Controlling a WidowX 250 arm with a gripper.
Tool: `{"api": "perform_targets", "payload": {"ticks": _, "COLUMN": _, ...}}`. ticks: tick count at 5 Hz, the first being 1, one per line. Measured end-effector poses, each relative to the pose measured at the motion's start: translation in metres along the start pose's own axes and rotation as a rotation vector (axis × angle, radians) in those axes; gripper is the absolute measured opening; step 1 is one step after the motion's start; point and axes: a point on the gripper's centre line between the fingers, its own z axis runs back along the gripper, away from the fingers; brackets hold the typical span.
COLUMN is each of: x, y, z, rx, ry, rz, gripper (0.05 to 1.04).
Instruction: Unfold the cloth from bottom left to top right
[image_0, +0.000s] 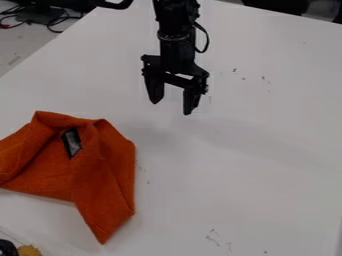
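Observation:
My gripper (172, 106) hangs above the white table at the upper middle of the camera view, its two fingers spread apart with nothing between them. The orange cloth (117, 175) lies crumpled and folded at the left, below and to the left of the gripper and apart from it. A dark tag with a grey middle shows near the cloth's upper part. One folded corner points down toward the front, and the cloth's left side runs out at the view's edge.
The white table (240, 165) bears a few small dark marks. At the bottom left corner are a black item (7, 248) and a yellowish-brown item (29, 250). Cables (59, 21) lie beyond the table's far left edge.

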Motion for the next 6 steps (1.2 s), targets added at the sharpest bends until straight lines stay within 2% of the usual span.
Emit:
{"api": "perform_targets", "payload": {"ticks": 1, "x": -0.006, "y": -0.002, "z": -0.015, "rx": -0.013, "ry": 0.044, "rz": -0.024, "gripper": 0.999}}
{"api": "perform_targets", "payload": {"ticks": 2, "x": -0.015, "y": 0.011, "z": -0.018, "rx": -0.099, "ry": 0.052, "rz": -0.269, "gripper": 0.999}}
{"api": "perform_targets", "payload": {"ticks": 3, "x": -0.047, "y": 0.016, "z": -0.014, "rx": -0.151, "ry": 0.016, "rz": -0.449, "gripper": 0.999}}
{"api": "perform_targets", "payload": {"ticks": 4, "x": -0.079, "y": 0.026, "z": -0.008, "rx": -0.169, "ry": 0.066, "rz": -0.7, "gripper": 0.999}}
{"api": "perform_targets", "payload": {"ticks": 5, "x": -0.108, "y": 0.033, "z": 0.023, "rx": -0.069, "ry": 0.089, "rz": -0.861, "gripper": 0.999}}
{"api": "perform_targets", "payload": {"ticks": 6, "x": -0.133, "y": 0.045, "z": 0.035, "rx": -0.04, "ry": 0.113, "rz": -0.912, "gripper": 0.999}}
